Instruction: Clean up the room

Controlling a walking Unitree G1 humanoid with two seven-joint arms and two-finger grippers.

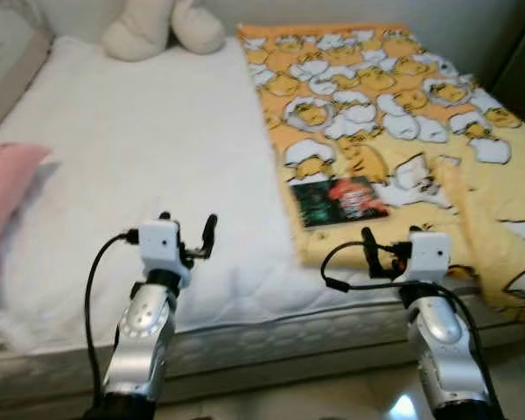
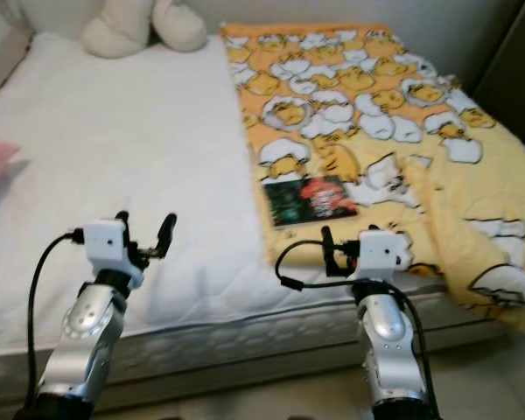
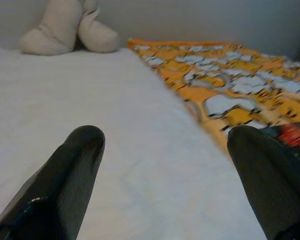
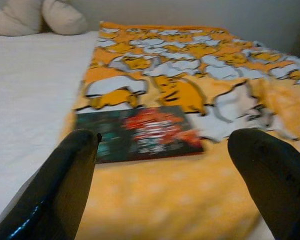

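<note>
— Looking down at the bed (image 1: pixel 157 140): white mattress cover on the robot's left, yellow blanket (image 1: pixel 376 96) w/ a cartoon print over the right half. What's on it?

— 1 book (image 1: pixel 341 200), dark green and red cover, lying flat on the blanket, close to the blanket's left edge and toward the near side of the bed. Cream plush toy (image 1: pixel 162 28) sits at the far end, by the wall. Pink pillow (image 1: pixel 4 188) at the left edge.

— Grippers?

— Both raised over the near edge of the mattress, approx level w/ each other. Left gripper (image 1: pixel 188 233) is over the bare white cover, 2 fingers (image 3: pixel 65 170) spread wide, nothing between them. Right gripper (image 4: pixel 170 175) is just short of the book, fingers (image 4: pixel 275 175) also spread apart, holding nothing. In the right wrist view the book lies between and beyond the 2 fingertips, not touching either.

— Blanket flat?

— Mostly; it folds and drapes over the bed's right corner near the right arm.
</note>
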